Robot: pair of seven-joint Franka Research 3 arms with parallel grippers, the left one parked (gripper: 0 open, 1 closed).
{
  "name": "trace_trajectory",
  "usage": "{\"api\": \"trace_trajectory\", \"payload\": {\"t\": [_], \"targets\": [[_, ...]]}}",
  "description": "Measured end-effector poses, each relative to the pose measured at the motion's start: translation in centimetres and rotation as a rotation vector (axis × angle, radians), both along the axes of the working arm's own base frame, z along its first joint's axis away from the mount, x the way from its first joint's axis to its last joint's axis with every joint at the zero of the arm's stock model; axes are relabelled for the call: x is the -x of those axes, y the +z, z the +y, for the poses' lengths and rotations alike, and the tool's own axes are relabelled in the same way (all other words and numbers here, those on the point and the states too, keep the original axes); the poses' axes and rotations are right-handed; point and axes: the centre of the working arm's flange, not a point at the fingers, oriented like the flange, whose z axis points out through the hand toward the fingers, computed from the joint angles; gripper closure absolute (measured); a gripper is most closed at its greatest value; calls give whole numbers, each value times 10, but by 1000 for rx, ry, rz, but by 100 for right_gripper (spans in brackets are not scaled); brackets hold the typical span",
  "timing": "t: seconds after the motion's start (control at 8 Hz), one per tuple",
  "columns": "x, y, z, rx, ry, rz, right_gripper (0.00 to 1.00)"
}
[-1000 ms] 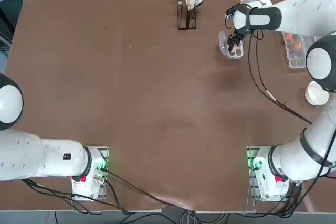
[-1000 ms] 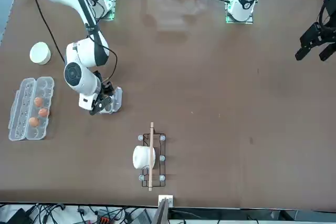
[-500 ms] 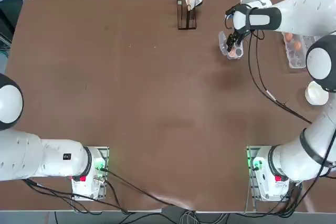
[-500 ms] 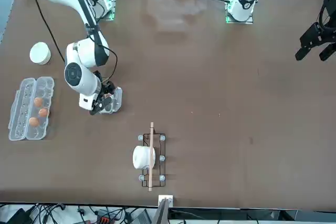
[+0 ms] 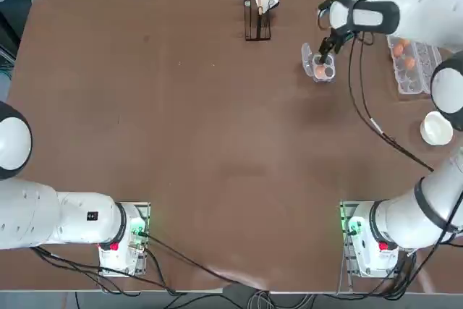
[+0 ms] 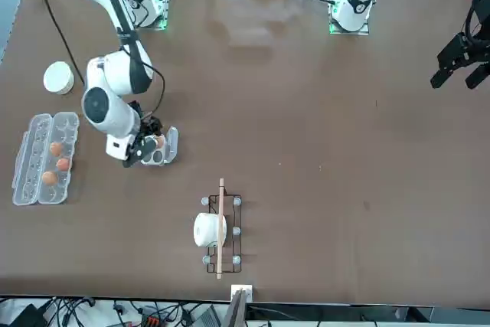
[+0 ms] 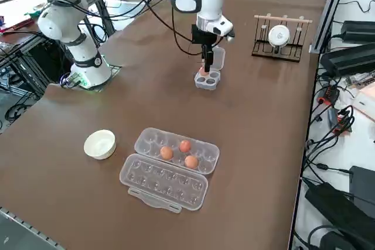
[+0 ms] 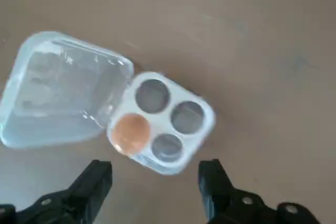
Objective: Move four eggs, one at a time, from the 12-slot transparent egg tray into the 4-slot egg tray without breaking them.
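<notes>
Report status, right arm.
Right gripper open, empty, above small clear square tray. One orange-brown egg seated, three cups free. Nothing seen blocking.

Brown tabletop, items mostly on right side

Wide, flat brown table [image 5: 181, 142], smooth matte surface, light glare patches. On it, far right from the robot's side: the 12-slot transparent egg tray [image 7: 152, 141], lying flat, lid folded open onto the tabletop. White bowl [image 7: 99, 144] upright, near that tray and closer to the robot — not touching it. The 4-slot egg tray [image 8: 158, 113] sits left of the long tray, well apart, its lid open. Wire rack [image 7: 275, 58] stands upright near the far edge, further left. Black cables [image 5: 173, 250] run across the near side.
</notes>
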Motion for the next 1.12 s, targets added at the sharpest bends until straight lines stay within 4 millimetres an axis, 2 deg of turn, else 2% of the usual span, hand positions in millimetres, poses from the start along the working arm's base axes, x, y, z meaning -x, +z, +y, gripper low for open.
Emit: {"api": "trace_trajectory", "payload": {"t": [0.12,0.25,0.62,0.75,0.88,1.12], "targets": [[-4,21,-32,-9,38,-9,0],[-7,33,-70,-19,99,-21,0],[-24,44,-196,-43,385,-64,0],[-37,41,-229,-45,491,-77,0],[-55,25,-253,-51,586,-79,0],[-83,-18,-279,-66,709,-66,0]]}}
